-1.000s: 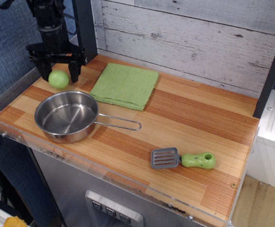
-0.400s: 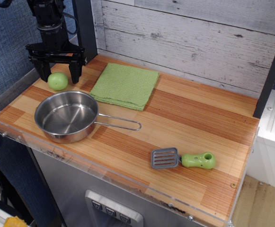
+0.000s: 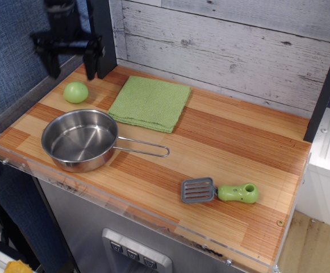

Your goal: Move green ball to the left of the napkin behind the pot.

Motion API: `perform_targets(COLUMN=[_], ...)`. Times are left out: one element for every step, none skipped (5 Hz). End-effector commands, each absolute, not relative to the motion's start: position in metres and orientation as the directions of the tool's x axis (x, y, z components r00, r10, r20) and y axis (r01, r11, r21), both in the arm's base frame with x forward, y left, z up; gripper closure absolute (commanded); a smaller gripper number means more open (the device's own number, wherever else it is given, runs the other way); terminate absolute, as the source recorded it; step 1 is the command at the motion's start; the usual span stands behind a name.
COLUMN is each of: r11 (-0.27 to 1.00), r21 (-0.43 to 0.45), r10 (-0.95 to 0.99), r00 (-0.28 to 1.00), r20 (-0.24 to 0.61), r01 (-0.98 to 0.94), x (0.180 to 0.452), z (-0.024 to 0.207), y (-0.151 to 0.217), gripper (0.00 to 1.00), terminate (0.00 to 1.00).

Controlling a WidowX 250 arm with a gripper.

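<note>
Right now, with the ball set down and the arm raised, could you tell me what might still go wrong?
The green ball lies loose on the wooden table, apart from the pot and napkin, so it may roll, perhaps toward the near left edge. The open gripper hangs just above it; a careless move could nudge it.
</note>
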State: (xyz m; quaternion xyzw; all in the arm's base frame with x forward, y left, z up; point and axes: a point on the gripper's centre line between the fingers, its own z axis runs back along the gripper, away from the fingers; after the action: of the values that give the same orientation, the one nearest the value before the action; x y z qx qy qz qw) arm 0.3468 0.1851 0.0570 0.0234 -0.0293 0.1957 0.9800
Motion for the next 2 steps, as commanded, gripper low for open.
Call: perform_targets(r11=[0.951, 0.974], r21=[0.066, 0.070], r10=[0.290, 0.203], r00=[0.946, 0.970], r20=[0.142, 0.137], r01=[-0.302, -0.214], x=[0.345, 0.338], z=[0.118, 0.132], y=[0.155, 0.128], gripper=[0.00, 0.00], terminate=[0.00, 0.00])
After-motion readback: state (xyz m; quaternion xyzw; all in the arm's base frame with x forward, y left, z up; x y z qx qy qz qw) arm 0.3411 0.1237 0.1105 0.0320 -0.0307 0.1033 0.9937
